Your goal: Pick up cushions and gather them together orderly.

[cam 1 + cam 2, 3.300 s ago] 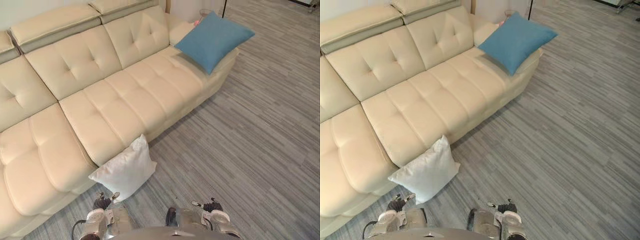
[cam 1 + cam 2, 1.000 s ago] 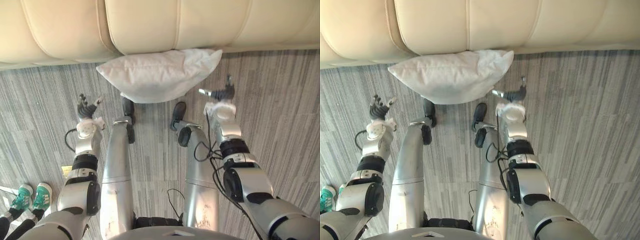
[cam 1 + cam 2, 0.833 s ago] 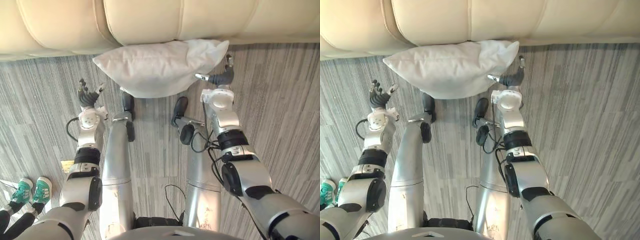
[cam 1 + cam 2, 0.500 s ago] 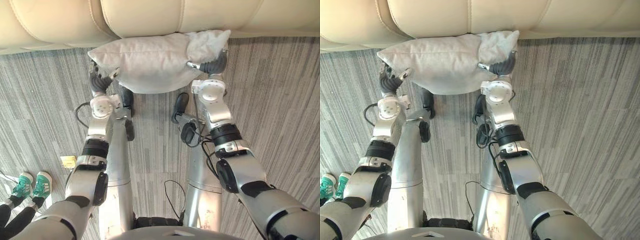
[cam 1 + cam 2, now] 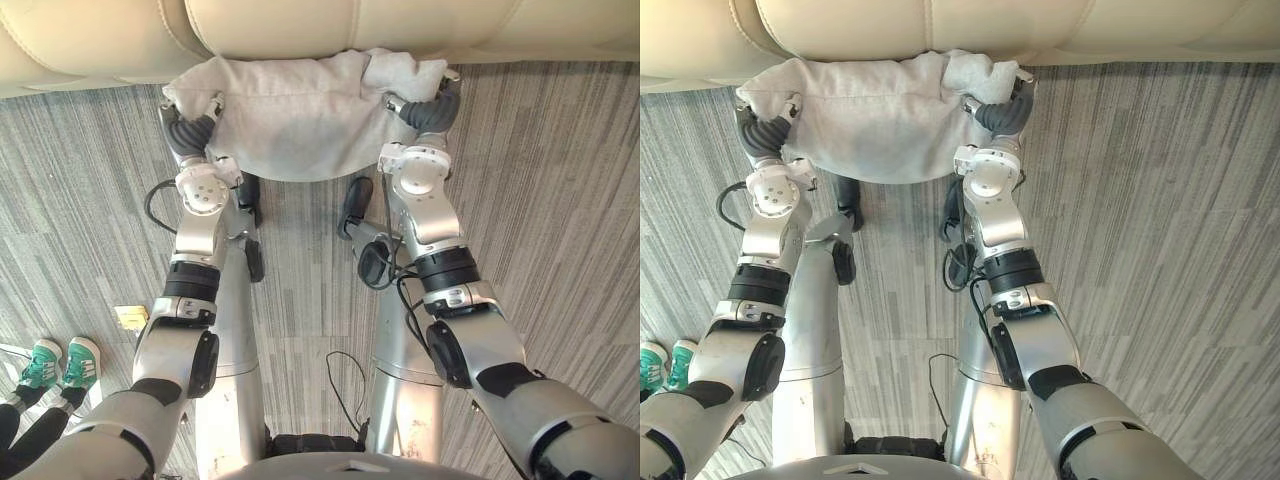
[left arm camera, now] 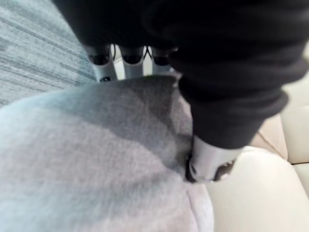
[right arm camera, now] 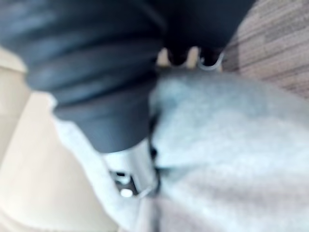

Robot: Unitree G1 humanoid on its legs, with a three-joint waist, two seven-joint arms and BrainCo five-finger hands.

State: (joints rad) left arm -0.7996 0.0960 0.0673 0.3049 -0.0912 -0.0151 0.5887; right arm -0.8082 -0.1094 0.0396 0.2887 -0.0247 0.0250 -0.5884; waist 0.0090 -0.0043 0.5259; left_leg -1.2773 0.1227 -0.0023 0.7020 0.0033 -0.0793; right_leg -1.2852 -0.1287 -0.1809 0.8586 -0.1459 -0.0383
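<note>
Grey striped carpet floor [image 5: 560, 180], white soft fabric cushion [image 5: 295, 120] against the cream leather sofa [image 5: 300, 25] front edge.
Clenched at opposite ends by left hand [image 5: 190, 130] and right hand [image 5: 425, 108]; probably light, floppy (better gripped deep than by corners).

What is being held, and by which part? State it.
The white cushion, gripped at its ends: left hand on one end, right hand on the other.

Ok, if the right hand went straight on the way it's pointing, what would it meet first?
The white cushion: the right hand grips its end. Just beyond that, probably the front of the cream sofa, though the depth is unclear.
</note>
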